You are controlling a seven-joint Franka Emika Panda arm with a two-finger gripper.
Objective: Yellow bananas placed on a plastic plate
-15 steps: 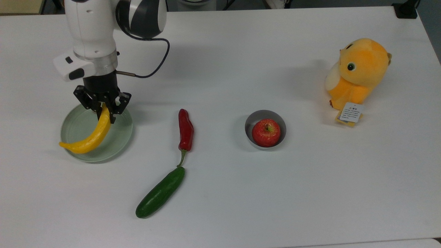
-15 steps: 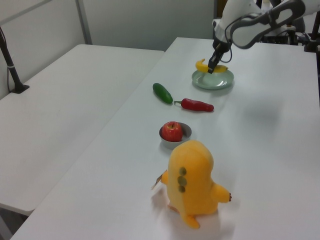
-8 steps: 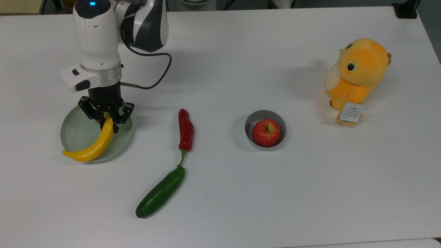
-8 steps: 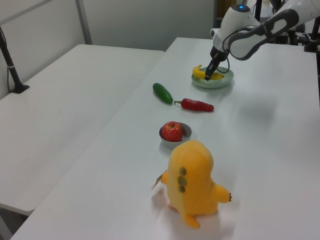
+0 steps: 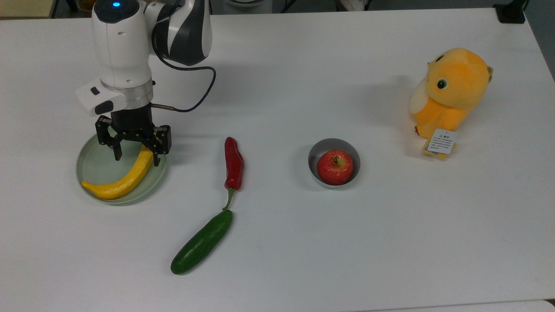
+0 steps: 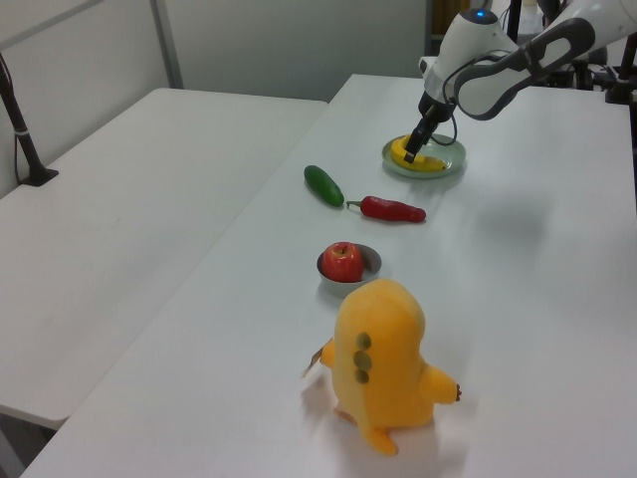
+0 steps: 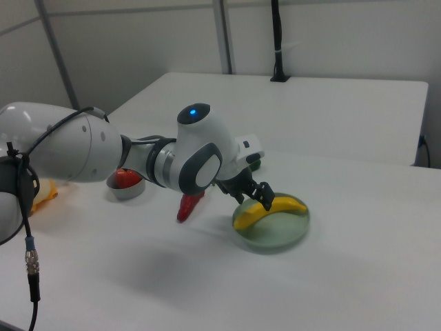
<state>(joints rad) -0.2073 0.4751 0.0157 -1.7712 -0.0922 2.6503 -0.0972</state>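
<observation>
Banana (image 5: pixel 121 181) lies flat on plate (image 5: pixel 93 161), long axis running down-left from my gripper (image 5: pixel 135 152) in the top view. Jaws spread open, straddling its upper end; I'd lift straight up.

White paper tag (image 5: pixel 442 141) hanging on orange plush toy (image 5: pixel 453 89) in the top view, bearing a small triangle mark and a few lines of print too small to read; nothing else legible.
</observation>
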